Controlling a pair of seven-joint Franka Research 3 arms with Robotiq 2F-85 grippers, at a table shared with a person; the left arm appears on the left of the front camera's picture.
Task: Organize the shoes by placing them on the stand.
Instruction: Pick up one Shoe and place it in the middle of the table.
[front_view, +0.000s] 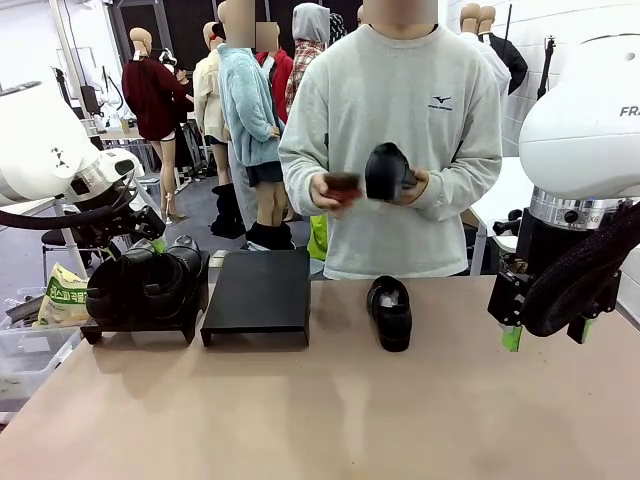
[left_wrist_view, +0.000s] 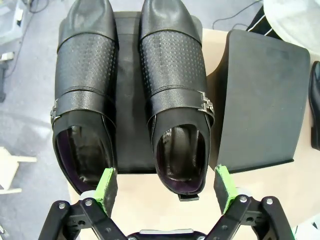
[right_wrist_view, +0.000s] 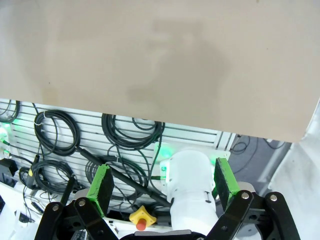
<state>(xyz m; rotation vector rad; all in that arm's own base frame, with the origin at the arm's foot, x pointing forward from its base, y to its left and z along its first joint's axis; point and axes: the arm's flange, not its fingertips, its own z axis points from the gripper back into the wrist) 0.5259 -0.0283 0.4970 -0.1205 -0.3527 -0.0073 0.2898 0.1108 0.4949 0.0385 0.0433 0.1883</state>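
Shoes (front_view: 148, 285) are seen in the front view as a pair set side by side on the left stand (front_view: 135, 328), at nine o'clock. The second stand (front_view: 258, 295) is placed just beside it at three o'clock of the first. A third shoe (front_view: 389, 312) is laid on the table (front_view: 320, 420) near five o'clock, toe toward the robot. A fourth shoe (front_view: 387, 172) is held at twelve o'clock in the person's hands (front_view: 410, 185) (a small dark thing is gripped in the other hand). The left gripper (front_view: 152, 243) is hung just over the pair. The right gripper (front_view: 545, 335) is held above the table at four o'clock, with its jaws spread wide and nothing between them.

In the left wrist view, the left gripper (left_wrist_view: 166, 187) is seen at six o'clock with its jaws spread wide. The heel of the nearer shoe (left_wrist_view: 175, 90) is framed between the green pads (left_wrist_view: 106, 184). The other shoe of the pair (left_wrist_view: 85, 100) is placed at nine o'clock, and the second stand at three o'clock.

In the right wrist view, the right gripper's pads are held wide apart at six o'clock. The table is shown at twelve o'clock, and coiled cables (right_wrist_view: 125, 132) and a white arm base (right_wrist_view: 190, 185) are seen below its edge.
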